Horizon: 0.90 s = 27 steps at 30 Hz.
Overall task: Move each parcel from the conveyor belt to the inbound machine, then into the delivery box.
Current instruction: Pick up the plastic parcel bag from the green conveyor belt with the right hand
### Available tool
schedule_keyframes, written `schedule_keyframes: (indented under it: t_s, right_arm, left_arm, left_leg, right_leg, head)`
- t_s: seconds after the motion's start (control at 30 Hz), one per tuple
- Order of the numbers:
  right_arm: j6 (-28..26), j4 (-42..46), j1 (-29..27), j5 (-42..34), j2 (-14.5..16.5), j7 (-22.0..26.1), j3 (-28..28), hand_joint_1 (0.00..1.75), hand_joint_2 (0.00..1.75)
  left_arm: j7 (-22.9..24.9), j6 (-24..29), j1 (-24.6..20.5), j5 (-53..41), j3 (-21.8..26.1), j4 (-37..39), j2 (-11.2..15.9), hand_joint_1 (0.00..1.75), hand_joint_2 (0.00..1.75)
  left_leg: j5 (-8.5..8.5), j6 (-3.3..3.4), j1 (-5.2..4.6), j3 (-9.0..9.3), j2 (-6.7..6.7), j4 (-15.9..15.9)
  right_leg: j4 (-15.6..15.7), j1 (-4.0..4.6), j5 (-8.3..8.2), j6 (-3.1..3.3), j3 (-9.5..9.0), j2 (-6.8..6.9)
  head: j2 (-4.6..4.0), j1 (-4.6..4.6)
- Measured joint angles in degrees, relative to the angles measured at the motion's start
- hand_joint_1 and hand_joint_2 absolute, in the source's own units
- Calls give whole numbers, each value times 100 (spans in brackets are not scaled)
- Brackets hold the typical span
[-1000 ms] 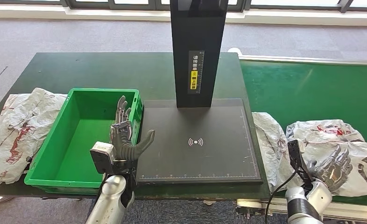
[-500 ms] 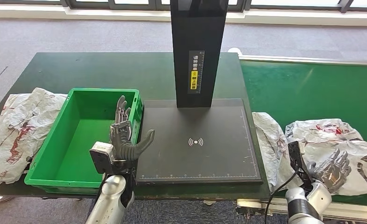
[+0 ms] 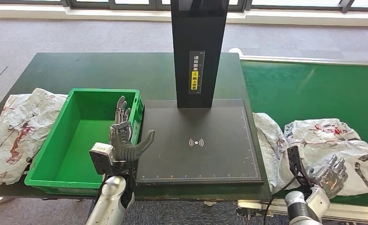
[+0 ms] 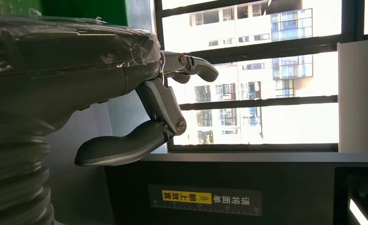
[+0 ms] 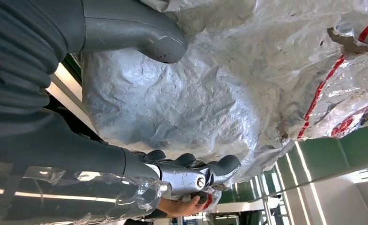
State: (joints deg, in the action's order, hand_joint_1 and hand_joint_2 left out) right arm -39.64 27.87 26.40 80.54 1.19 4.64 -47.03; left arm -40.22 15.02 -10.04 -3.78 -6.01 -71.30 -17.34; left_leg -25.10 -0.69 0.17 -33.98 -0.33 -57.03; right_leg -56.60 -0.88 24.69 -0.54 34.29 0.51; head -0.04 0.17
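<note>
Right hand [image 3: 331, 171] lower; parcel [image 3: 334, 150] crosswise.

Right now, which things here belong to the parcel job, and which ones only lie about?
Job:
parcel on the belt
right hand at that parcel
left hand
conveyor belt
inbound machine
green delivery box

Lying about:
crumpled bag left of the box
</note>
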Motion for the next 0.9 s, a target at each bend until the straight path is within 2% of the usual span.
schedule_keyframes:
  t_s: [0.1,0.33,0.47,0.67,0.9]
  right_arm:
    - [177,-76,4,-1,-25,-152,-3,0,175]
    - [1159,-278,89,53,-104,-616,-3,0,175]
    - [1403,-337,152,69,-123,-663,-3,175,175]
    - [1680,-410,247,60,-140,-615,-3,175,175]
    - [1762,-468,316,60,-158,-624,-3,175,175]
  left_arm:
    - [0,0,0,4,0,1,0,0,175]
    - [0,0,0,2,0,4,1,0,175]
    - [0,0,0,2,0,4,1,0,175]
    - [0,39,-1,2,0,4,1,0,175]
    - [0,109,-1,20,0,4,1,0,175]
  left_leg:
    - [0,0,0,0,0,0]
    - [0,0,0,1,1,0]
    - [0,0,0,2,1,0]
    - [0,0,0,3,3,-1]
    - [1,1,0,4,3,-3]
  right_leg:
    - [0,0,0,0,0,0]
    - [0,0,0,0,0,-1]
    - [0,1,0,0,-1,-1]
    - [0,0,-2,-2,-2,-4]
    - [0,0,-3,-2,-4,-3]
  head:
    - [0,0]
    - [2,0]
    - [1,0]
    - [1,0]
    - [1,0]
